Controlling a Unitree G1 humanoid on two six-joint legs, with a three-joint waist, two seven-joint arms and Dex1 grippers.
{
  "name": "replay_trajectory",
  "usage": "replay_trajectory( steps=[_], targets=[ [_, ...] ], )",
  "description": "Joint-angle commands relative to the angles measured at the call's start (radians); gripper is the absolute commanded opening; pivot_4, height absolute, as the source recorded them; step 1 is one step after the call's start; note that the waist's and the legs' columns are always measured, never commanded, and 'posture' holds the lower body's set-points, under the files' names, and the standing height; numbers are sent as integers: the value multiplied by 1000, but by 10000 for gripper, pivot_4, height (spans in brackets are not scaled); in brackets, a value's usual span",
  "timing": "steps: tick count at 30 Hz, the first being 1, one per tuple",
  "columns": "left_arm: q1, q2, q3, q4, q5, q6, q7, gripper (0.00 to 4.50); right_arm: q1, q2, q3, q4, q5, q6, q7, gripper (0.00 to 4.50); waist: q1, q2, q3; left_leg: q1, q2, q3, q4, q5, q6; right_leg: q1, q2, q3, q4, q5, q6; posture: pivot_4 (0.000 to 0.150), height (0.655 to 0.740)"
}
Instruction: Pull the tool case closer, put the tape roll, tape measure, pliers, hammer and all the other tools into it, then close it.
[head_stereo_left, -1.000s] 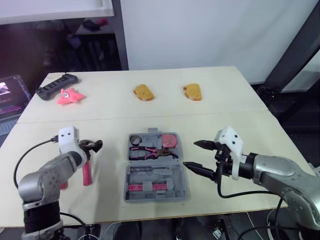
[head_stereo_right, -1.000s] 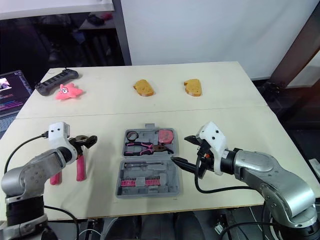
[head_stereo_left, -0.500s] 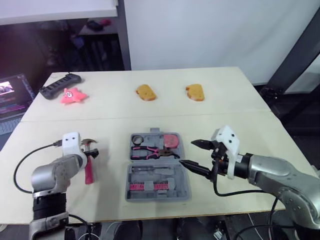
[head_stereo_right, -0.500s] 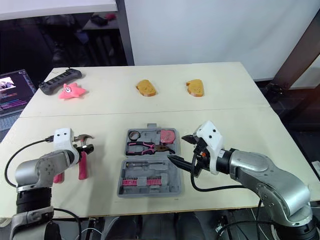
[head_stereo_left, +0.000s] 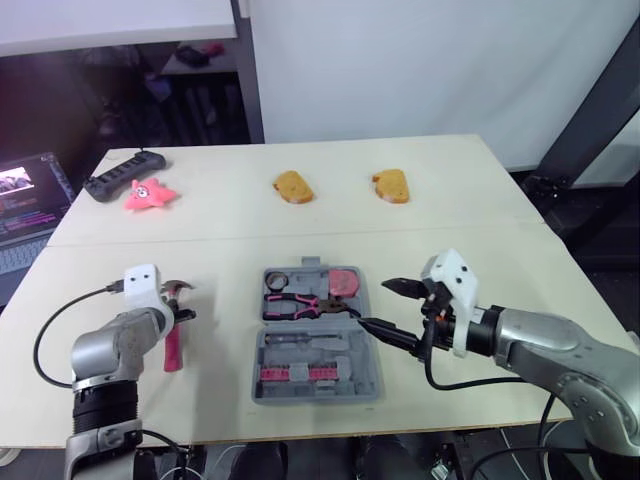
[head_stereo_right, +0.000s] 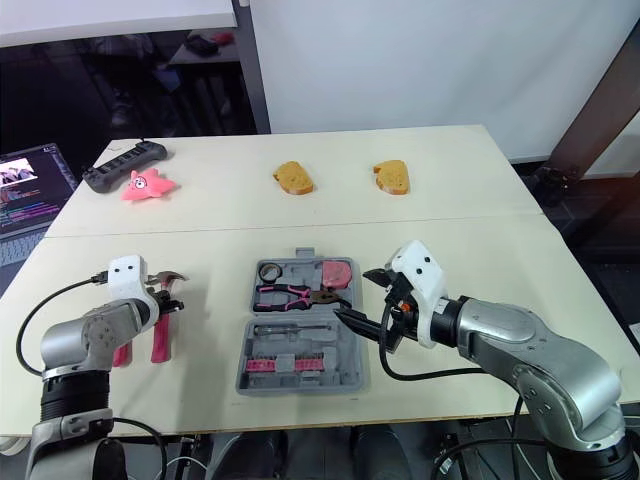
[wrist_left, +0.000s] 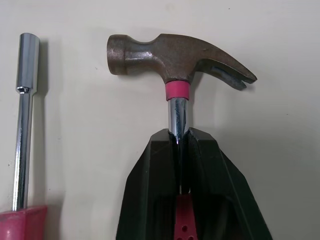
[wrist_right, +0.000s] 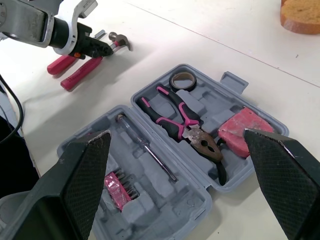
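One hammer (wrist_left: 175, 55) lies on the table (head_stereo_left: 450, 205), left of the open tool case (head_stereo_left: 355, 385). Its long axis runs away from me, head at the far end. It has a rusty brown claw head, pink collar, chrome neck and pink handle. My left pincer (wrist_left: 180, 136) is clamped tight on the neck just behind the head. My right pincer (head_stereo_left: 380, 305) hangs wide apart by the case's right edge.

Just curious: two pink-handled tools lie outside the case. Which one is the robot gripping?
The hammer: the robot's left fingers pinch its steel neck below the head. The nut driver beside it lies untouched.
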Motion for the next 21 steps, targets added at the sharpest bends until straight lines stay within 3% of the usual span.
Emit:
replay_trajectory(
  steps=[1, 7, 10, 15, 21],
  targets=[
    [24, -29, 17, -17, -13, 44, -4, 812, -17, -13, 2, -33, 15, -13, 2, 45000, -1, 0, 0, 0, 0, 0, 0, 0, 0, 0, 0, 0, 0, 0, 0, 1500, 7400],
    [17, 11, 34, -166, -18, 24, -40, 812, -18, -21, 12, -29, 0, -26, -1, 45000, -2, -3, 2, -1, 0, 0, 0, 0, 0, -1, 0, 0, 0, 0, 0, 1500, 7400],
    [99, 193, -86, -330, 23, -33, -187, 812, -18, -11, 6, -35, 6, -28, -19, 45000, -9, -13, 7, -2, 1, -1, -1, 1, -1, -3, 1, 0, 0, 0, 0, 1500, 7400],
    [132, 455, -178, -447, -31, -99, -487, 812, 6, -3, 13, -48, 4, -31, -45, 45000, -2, -13, 9, -6, 2, 1, -3, 2, -4, -8, 1, 2, 0, 0, -1, 1500, 7400],
    [57, 593, -393, -511, -95, -262, -881, 812, 49, 22, -3, -57, -7, -48, -84, 45000, 6, -10, 10, -14, 0, 2, 0, 2, -5, -13, -1, 2, -3, -2, -5, 1500, 7400]
  ],
)
